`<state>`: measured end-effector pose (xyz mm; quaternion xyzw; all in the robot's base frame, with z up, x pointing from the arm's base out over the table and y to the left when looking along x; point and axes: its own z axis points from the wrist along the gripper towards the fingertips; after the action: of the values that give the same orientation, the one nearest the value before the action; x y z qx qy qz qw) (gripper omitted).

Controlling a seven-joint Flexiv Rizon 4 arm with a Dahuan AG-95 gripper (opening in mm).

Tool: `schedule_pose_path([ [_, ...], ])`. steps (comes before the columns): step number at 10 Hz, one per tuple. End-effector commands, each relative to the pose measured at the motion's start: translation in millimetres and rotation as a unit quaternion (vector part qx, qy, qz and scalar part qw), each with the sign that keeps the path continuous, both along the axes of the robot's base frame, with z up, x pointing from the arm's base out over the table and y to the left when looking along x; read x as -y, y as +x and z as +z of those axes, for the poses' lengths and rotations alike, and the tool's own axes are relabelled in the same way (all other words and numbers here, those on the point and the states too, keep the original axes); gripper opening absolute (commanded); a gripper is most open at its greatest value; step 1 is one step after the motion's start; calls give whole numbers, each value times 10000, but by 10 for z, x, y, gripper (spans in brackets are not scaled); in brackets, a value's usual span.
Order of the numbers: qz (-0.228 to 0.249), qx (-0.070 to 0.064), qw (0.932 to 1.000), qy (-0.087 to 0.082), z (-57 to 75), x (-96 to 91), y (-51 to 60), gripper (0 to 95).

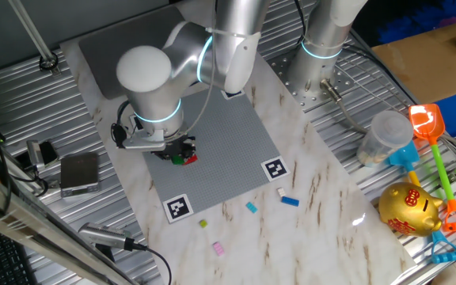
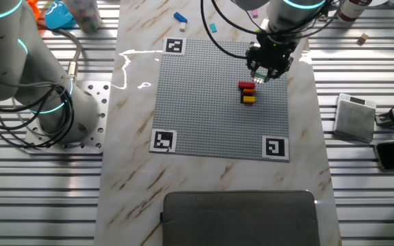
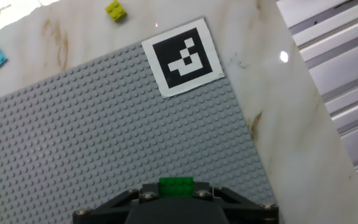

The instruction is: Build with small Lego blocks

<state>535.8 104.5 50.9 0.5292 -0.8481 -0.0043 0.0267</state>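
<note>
In one fixed view, loose blocks lie on the table [image 1: 323, 229] beyond the grey plate [image 1: 212, 150]: a yellow-green block [image 1: 203, 224] and a pink block [image 1: 218, 248] toward 6 o'clock, a light blue block [image 1: 252, 207] and a blue block [image 1: 290, 201] toward 5 o'clock. The gripper [image 2: 260, 74] hovers low over the plate, closed on a green block [image 3: 176, 184]. At its 7 o'clock a small stack [image 2: 247, 93] of red, orange and yellow sits on the plate. Likely the green one goes there: align studs squarely, press straight down, release only once seated.

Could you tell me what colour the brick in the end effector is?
Green brick; the hand view shows it best.
</note>
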Motion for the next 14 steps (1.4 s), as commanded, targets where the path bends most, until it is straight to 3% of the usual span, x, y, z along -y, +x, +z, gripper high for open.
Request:
schedule_pose_path([
  [1, -26, 85, 10000, 30, -5, -1, 3, 0],
  [5, 657, 71, 9978, 61, -20, -11, -20, 0],
  [7, 1126, 61, 9936, 75, -40, 1, -59, 0],
  [11, 1571, 74, 9875, 122, -95, 31, -171, 0],
  [14, 1765, 169, 9841, 74, -130, 47, -246, 0],
])
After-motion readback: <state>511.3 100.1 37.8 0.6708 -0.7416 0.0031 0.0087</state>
